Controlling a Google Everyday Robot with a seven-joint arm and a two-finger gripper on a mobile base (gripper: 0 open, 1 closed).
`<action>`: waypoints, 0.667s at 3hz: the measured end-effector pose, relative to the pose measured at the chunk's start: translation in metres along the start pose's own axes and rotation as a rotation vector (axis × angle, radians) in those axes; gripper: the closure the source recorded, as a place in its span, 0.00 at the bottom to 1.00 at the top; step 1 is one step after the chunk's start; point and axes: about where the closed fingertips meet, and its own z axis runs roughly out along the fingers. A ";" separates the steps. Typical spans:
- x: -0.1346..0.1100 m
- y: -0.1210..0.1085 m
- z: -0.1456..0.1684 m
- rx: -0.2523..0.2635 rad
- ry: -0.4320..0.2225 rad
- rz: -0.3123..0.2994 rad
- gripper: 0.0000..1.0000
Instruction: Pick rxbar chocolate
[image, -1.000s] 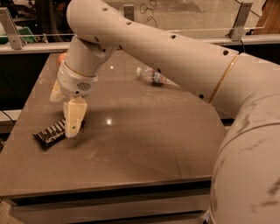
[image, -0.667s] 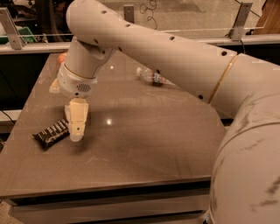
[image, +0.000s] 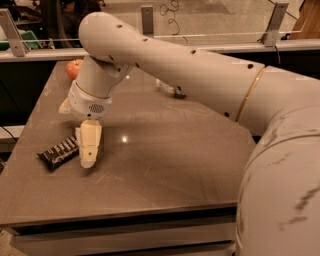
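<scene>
The rxbar chocolate (image: 59, 152) is a flat black-wrapped bar with white lettering. It lies on the brown table (image: 165, 170) near the left front, angled up to the right. My gripper (image: 89, 156) hangs from the white arm and points down, just right of the bar's right end, low over the table. One cream finger (image: 90, 142) faces the camera and the other's tip shows at the left behind the wrist.
A water bottle (image: 169, 89) lies on its side at the table's back middle. A red apple (image: 74, 67) sits at the back left corner. A glass rail runs behind the table.
The gripper has moved lower and slightly right, closer to the table beside the bar's right end. The bar has not moved.
</scene>
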 end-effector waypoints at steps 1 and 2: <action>0.003 0.001 0.001 0.006 -0.004 0.002 0.18; 0.004 0.001 -0.003 0.014 -0.001 0.005 0.40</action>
